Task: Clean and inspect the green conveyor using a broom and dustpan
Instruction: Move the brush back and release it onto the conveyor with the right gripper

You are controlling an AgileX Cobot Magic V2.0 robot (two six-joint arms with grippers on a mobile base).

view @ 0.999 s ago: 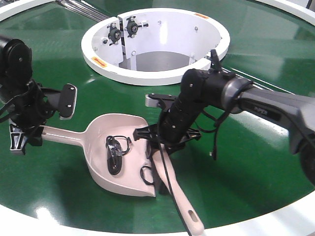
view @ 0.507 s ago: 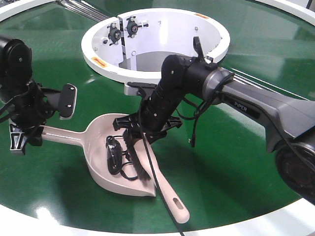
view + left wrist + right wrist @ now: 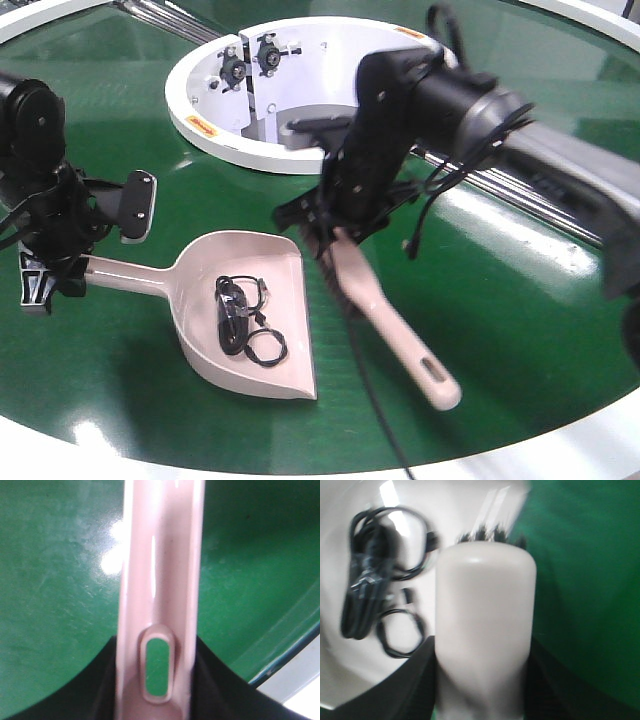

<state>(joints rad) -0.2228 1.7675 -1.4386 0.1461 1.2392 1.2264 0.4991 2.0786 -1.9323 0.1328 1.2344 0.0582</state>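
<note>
The pale dustpan point(image 3: 205, 270) rests on the green conveyor point(image 3: 500, 300), mouth toward the right, with a black cable bundle point(image 3: 243, 318) lying inside it. My left gripper point(image 3: 70, 268) is shut on the dustpan's handle; the left wrist view shows the slotted handle point(image 3: 160, 580) clamped in that gripper point(image 3: 157, 680). My right gripper point(image 3: 335, 232) is shut on the broom point(image 3: 390, 320), held just right of the pan with its handle pointing to the front right. In the right wrist view the broom's back point(image 3: 485, 625) fills that gripper point(image 3: 482, 680), with the cable point(image 3: 370, 600) in the dustpan point(image 3: 450, 505) beyond.
The white cylindrical hub point(image 3: 200, 120) stands open-topped behind both arms. A seam of metal rollers point(image 3: 520, 190) runs from the hub to the right, another at the top left point(image 3: 160, 15). The belt's white outer rim point(image 3: 560, 445) curves along the front.
The right arm swept the broom left into the dustpan's mouth, pushing a loose cable loop inside, then pulled the broom back out and up toward the hub. The left arm and dustpan stayed still.
</note>
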